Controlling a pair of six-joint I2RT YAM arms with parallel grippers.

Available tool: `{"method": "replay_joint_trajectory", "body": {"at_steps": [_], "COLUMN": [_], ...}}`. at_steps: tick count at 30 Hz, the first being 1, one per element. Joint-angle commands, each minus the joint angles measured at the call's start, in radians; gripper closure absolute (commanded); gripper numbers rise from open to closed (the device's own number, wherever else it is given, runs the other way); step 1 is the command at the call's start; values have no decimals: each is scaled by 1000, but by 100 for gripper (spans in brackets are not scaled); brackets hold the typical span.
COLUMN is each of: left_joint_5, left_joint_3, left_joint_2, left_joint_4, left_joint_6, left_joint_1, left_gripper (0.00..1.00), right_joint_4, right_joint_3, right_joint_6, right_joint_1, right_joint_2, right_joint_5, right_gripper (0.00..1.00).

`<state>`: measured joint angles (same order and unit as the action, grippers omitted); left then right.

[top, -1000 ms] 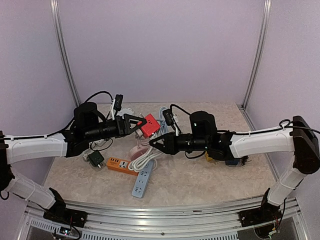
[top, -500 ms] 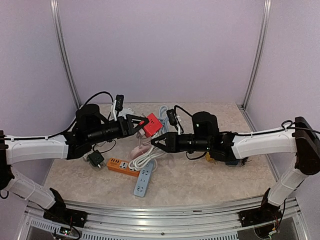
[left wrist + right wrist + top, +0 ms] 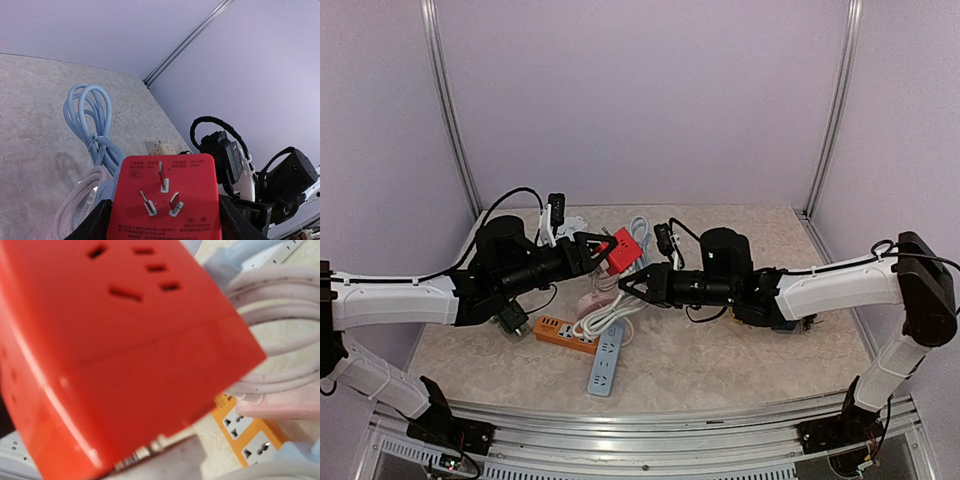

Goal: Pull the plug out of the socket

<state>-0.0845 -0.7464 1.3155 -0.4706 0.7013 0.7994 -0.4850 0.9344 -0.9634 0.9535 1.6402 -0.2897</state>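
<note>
Both arms stretch inward, nearly level above the bench (image 3: 720, 350). The left gripper (image 3: 603, 246) clamps the single red socket cube (image 3: 626, 250), raised mid-bench; the right gripper (image 3: 625, 286) sits closed just below it. One orange strip (image 3: 563, 332) and one blue strip (image 3: 604, 367) lie underneath.

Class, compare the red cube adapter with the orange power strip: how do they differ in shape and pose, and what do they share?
Shape: the red cube adapter is a squat block, while the orange power strip is long and flat. Pose: the red cube adapter is held off the table in the left gripper, while the orange power strip lies on it. Both carry socket holes.
</note>
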Motion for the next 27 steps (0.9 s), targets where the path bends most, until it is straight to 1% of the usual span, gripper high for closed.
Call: {"method": "replay_joint_trajectory", "body": {"at_steps": [1, 4, 12, 17, 22, 27], "left_joint_5": [20, -34, -209, -245, -246, -244], "left_joint_3": [-32, -37, -77, -100, -97, -93], "left_joint_2": [-55, -63, -65, -64, -58, -55], "left_joint_4": [-65, -60, -28, 6, -4, -16], "left_joint_6": [-26, 6, 77, 79, 84, 86], "left_joint_1": [-16, -48, -145, -170, -172, -170], "left_gripper": [78, 78, 78, 78, 78, 78], "right_joint_4": [16, 24, 183, 276, 296, 268], "right_joint_3": [19, 0, 15, 20, 13, 11], "right_joint_6": [-8, 61, 310, 433, 470, 425], "right_joint_1": [-20, -15, 10, 14, 16, 16], "right_joint_2": [7, -11, -58, -100, -126, -128], "right_joint_5": [174, 195, 268, 333, 352, 338], "right_gripper": [100, 100, 100, 100, 100, 100]}}
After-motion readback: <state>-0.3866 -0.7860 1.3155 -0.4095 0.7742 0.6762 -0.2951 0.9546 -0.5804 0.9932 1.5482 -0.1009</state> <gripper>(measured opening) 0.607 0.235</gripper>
